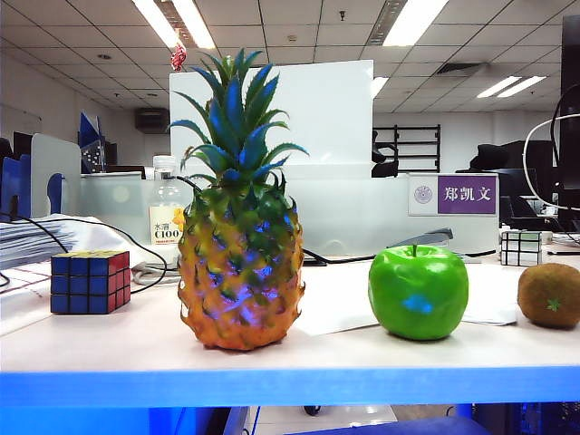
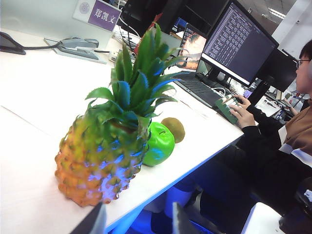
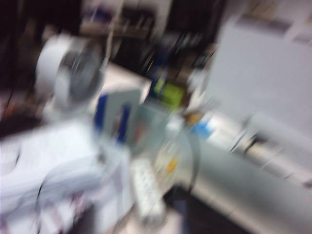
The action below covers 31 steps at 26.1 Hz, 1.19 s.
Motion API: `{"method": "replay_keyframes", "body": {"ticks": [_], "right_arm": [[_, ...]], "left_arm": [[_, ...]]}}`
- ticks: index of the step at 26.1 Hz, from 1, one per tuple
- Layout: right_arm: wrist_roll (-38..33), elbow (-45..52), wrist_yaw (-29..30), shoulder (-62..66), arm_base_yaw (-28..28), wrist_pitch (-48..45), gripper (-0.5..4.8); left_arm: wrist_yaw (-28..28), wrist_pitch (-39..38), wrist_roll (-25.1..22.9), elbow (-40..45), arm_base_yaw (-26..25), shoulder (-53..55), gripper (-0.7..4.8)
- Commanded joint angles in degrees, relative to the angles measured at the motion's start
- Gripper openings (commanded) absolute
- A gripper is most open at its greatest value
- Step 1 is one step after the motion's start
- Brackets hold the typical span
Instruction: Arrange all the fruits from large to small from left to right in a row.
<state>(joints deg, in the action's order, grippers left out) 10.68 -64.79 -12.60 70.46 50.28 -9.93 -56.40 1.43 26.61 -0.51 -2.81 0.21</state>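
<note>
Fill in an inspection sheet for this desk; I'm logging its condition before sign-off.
Surface: white table, bare in front.
Job's things: pineapple, apple, kiwi in a row, largest left, apart, upright.
Clutter: puzzle cube, second cube, bottle.
Grippers: left gripper open, back from the pineapple; right gripper not seen, view blurred.
Cables: black cable behind.
Surroundings: office; person at monitor.

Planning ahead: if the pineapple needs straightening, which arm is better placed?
Left, probably: the left tool, open, faces the pineapple from well back. The right tool cannot be made out in its blurred wrist view, which shows no fruit.
</note>
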Motion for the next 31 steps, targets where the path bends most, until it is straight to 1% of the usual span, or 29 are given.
{"method": "replay_keyframes", "body": {"ticks": [1,3,4,5,6,8,10,13,16,19,22,24,25,26,27,31], "right_arm": [[2.45,-0.59,-2.75,-11.50,0.02,2.93,-0.01],[2.40,-0.57,-3.13,-20.44,0.02,6.97,-0.01],[2.23,-0.57,-3.13,-25.18,0.04,10.10,-0.01],[0.81,-0.55,-3.10,-29.88,0.07,13.94,-0.01],[-0.81,-0.52,-3.08,-33.40,0.09,17.77,-0.01],[-3.76,-0.50,-2.91,-40.48,0.09,25.92,-0.01],[-7.50,-0.48,-2.89,-48.61,0.09,36.92,-0.01],[-13.25,-0.39,-3.02,-58.16,0.04,50.93,-0.01],[-18.12,1.33,-3.13,-64.74,0.02,61.31,-0.01],[-23.04,6.97,-2.19,-69.77,0.00,65.90,-0.01],[-24.15,13.57,-0.66,-70.20,0.00,68.08,-0.01],[-24.17,20.37,1.40,-70.31,0.02,65.59,-0.01],[-24.37,25.16,2.97,-70.29,0.07,61.55,-0.01],[-24.46,26.80,3.61,-70.20,0.00,58.42,-0.01],[-24.37,30.64,6.14,-70.12,0.11,50.97,-0.01],[-24.15,42.42,6.10,-70.12,0.09,30.69,-0.01]], "left_arm": [[-0.15,2.14,1.18,-0.17,-0.07,-0.09,1.82],[0.48,4.42,2.10,-0.24,-0.07,-0.09,1.68],[1.64,5.46,2.86,-0.24,-0.07,-0.09,1.15],[2.47,6.01,3.02,-0.24,-0.07,-0.09,0.35],[3.04,6.19,3.02,-0.26,-0.07,-0.09,-0.09],[3.72,6.47,3.89,-0.24,-0.07,-0.09,-0.06],[3.67,6.82,4.63,-0.24,-0.07,-0.09,-0.06],[3.67,10.58,7.48,-0.28,-0.07,-0.09,-0.06],[3.69,16.83,9.51,-0.31,-0.07,-0.09,-0.06],[3.74,19.71,11.02,-0.70,-0.07,-0.09,-0.06],[3.65,20.61,12.09,-0.98,-0.07,-0.09,-0.06],[3.63,21.22,14.45,-0.98,-0.07,-0.09,-0.06],[2.93,21.90,15.50,-0.98,-0.07,-0.09,-0.06],[2.73,21.99,15.87,-0.98,0.00,-0.09,-0.06],[2.05,22.12,17.03,-0.98,-0.04,-0.09,-0.06],[0.90,23.74,19.76,-0.98,-0.04,-0.09,-0.06]]}}
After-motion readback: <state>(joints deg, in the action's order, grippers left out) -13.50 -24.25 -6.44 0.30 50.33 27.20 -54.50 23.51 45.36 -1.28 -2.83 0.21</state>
